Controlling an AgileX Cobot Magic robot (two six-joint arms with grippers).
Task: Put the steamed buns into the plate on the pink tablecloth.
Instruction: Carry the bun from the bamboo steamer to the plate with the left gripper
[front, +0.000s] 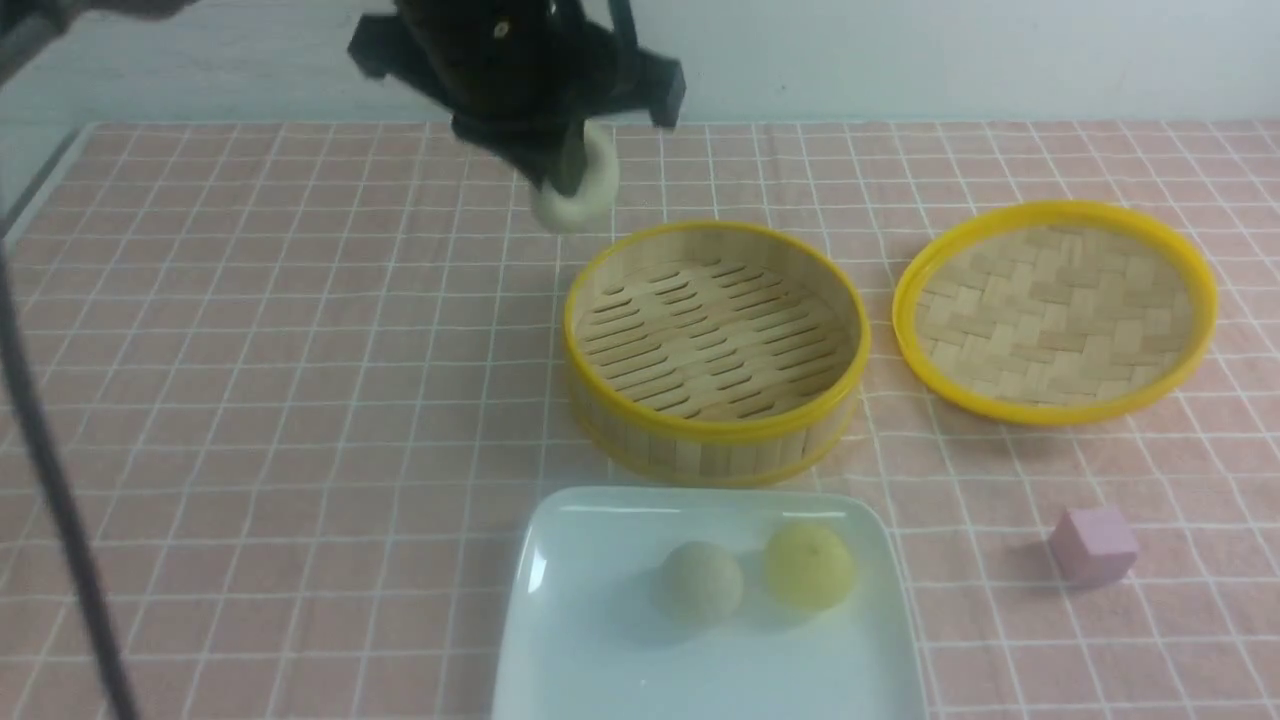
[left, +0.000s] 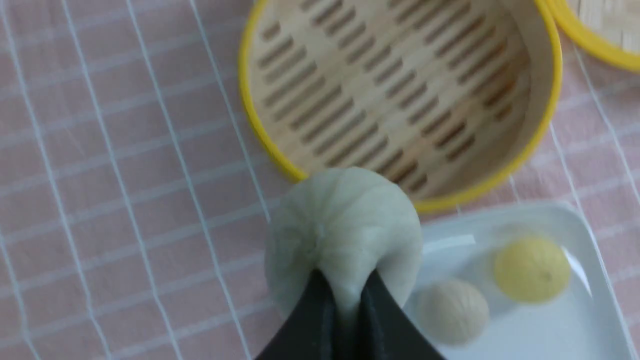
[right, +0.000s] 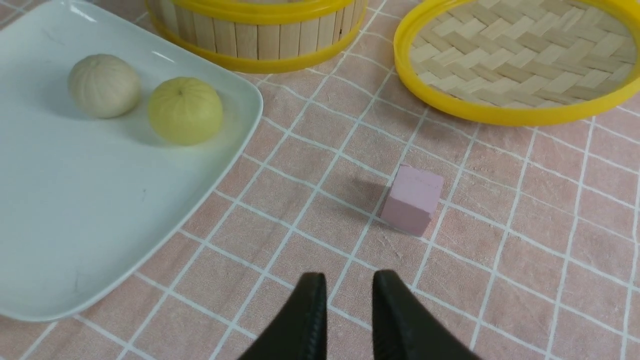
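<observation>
Left gripper: I have its fingertips (left: 345, 295) pinched nearly together on the last pale bun (left: 350, 225), the soft skin gathered between them, aloft beyond the rim of the bamboo steamer (front: 715, 355).

Right gripper: its fingertips (right: 345, 280) stand a little apart over the pink tablecloth (right: 300, 200), with nothing between them.

Buns on plate: 2, 1 pale (front: 700, 585) and 1 yellow-green (front: 810, 565), side by side on the white plate (front: 590, 660), toward its steamer end.

Bystanders: the pink cube (right: 412, 200) and the woven lid (right: 522, 55) lie on the cloth, no part of my job.

Carry: I should keep the bun high enough to clear the yellow rim, swinging it around the steamer's left side and back toward the plate, smoothly, since a hold on pinched skin may let it sway.

Landing: the bare area left of the pale bun looks best, well inside the raised rim.

Release: lower until it touches, open gently, then lift straight up so neither of the 2 neighbours gets nudged.

Risk: a hard squeeze could dent it; a high drop could roll it.
</observation>
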